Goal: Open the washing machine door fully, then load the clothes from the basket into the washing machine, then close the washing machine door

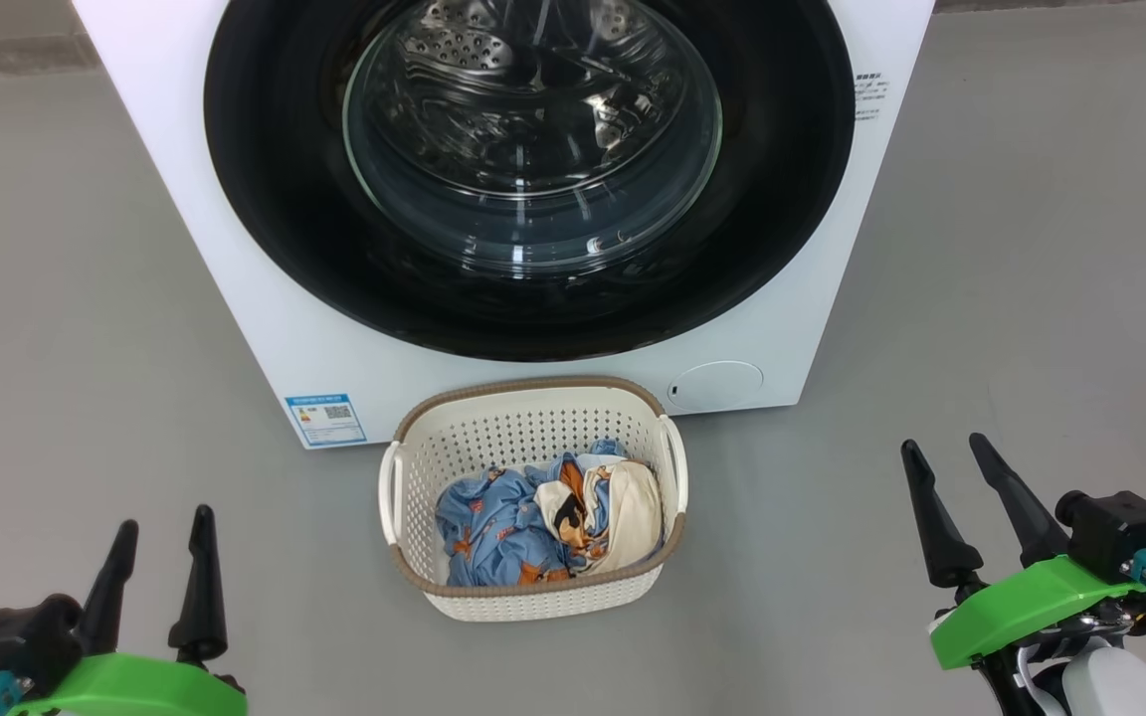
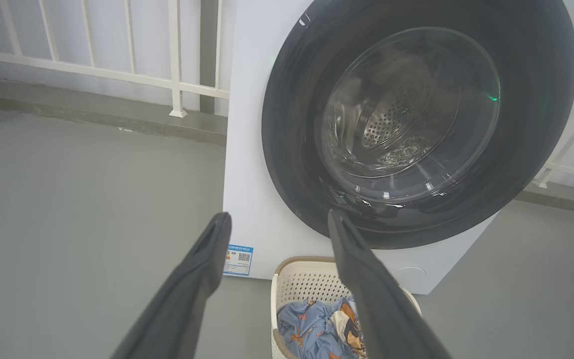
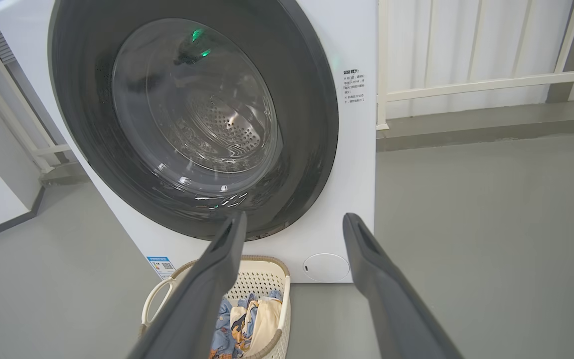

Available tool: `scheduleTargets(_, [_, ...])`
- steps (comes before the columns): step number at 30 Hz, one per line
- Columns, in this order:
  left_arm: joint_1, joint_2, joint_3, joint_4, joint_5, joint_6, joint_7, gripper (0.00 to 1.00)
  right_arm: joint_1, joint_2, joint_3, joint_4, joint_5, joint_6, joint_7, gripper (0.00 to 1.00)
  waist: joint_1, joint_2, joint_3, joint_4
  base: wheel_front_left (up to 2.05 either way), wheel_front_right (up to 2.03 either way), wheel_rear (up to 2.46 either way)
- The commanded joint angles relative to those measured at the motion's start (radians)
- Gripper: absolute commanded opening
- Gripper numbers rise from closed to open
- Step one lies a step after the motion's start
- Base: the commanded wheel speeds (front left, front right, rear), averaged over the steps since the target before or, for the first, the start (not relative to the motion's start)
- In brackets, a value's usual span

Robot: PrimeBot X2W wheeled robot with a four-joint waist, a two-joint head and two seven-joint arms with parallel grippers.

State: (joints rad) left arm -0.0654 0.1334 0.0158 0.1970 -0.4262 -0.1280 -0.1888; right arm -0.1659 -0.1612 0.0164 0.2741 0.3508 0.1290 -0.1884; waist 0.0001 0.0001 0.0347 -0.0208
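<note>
The white washing machine (image 1: 235,288) stands ahead, its round black door (image 1: 285,199) shut flat against the front, glass bowl in the middle. On the floor before it sits the cream basket (image 1: 533,595) holding the clothes (image 1: 493,527), blue printed fabric with a cream piece. My left gripper (image 1: 163,525) is open at the lower left, well apart from the basket. At the lower right my right gripper (image 1: 943,446) is open too, nothing between its fingers. The wrist views show the door (image 2: 292,149) (image 3: 307,124), the basket (image 2: 307,284) (image 3: 267,271) and the clothes (image 2: 307,324) (image 3: 262,319).
Grey floor (image 1: 66,348) lies free on both sides of the machine. A white railing (image 2: 117,75) on a low kerb runs behind it, also as railing (image 3: 466,85) at the right. A blue label (image 1: 326,419) and a round service flap (image 1: 717,383) mark the machine's lower front.
</note>
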Motion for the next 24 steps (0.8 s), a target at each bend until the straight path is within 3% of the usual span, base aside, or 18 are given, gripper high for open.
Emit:
scheduleTargets(1, [-0.045, 0.03, 0.033, -0.031, 0.034, -0.002, -0.015, 1.0, -0.045, -0.019, 0.021, -0.03, -0.034, 0.001, -0.016, 1.0, 0.0, -0.0001, 0.0, 0.0, 0.0, 0.0, 0.0])
scheduleTargets(24, [-0.068, 0.037, 0.054, -0.012, 0.232, -0.003, -0.073, 1.0, -0.075, -0.033, 0.022, -0.027, -0.274, 0.002, -0.073, 1.0, -0.0001, -0.0001, 0.005, 0.003, 0.0, 0.0, 0.0])
